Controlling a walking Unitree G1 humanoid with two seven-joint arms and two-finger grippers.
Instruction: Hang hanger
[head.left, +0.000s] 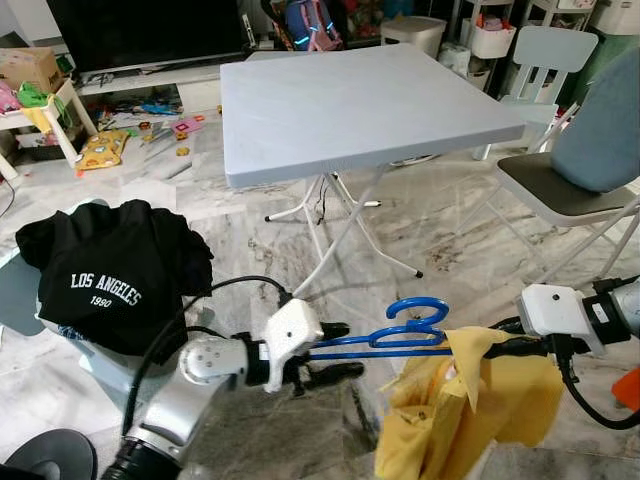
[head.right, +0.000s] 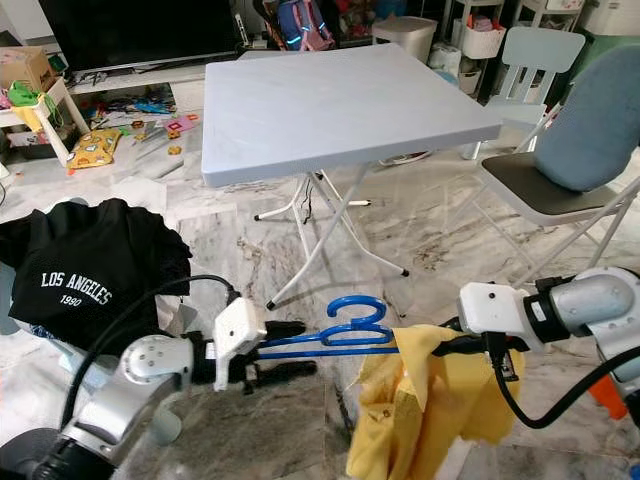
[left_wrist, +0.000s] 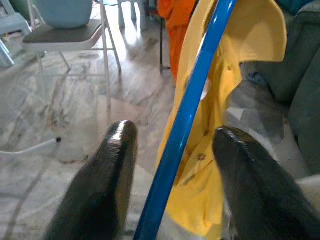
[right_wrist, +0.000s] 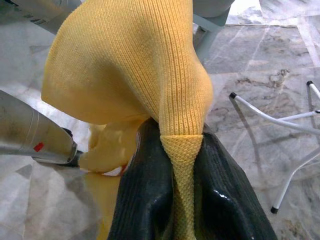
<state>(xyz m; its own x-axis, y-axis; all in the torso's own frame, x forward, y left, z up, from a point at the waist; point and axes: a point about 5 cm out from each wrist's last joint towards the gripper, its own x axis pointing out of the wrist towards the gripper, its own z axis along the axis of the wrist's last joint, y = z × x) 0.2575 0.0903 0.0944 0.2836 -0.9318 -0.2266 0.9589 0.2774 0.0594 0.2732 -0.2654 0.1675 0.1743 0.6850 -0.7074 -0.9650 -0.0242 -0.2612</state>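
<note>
A blue plastic hanger (head.left: 400, 338) hangs level between my two arms, hook up, low over the marble floor. A yellow shirt (head.left: 470, 410) is draped over its right end and sags down. My left gripper (head.left: 338, 350) is open, one finger above and one below the hanger's left arm. In the left wrist view the blue bar (left_wrist: 187, 115) runs between the fingers (left_wrist: 112, 170) with a gap on each side. My right gripper (head.left: 505, 347) is shut on a fold of the yellow shirt (right_wrist: 130, 65), which is pinched between its black fingers (right_wrist: 145, 190).
A grey folding table (head.left: 360, 100) stands just ahead, its white legs near the hanger. A black "Los Angeles" sweatshirt (head.left: 110, 270) lies over a seat on the left. A folding chair (head.left: 580, 170) stands to the right. Toys (head.left: 105, 148) litter the floor at the far left.
</note>
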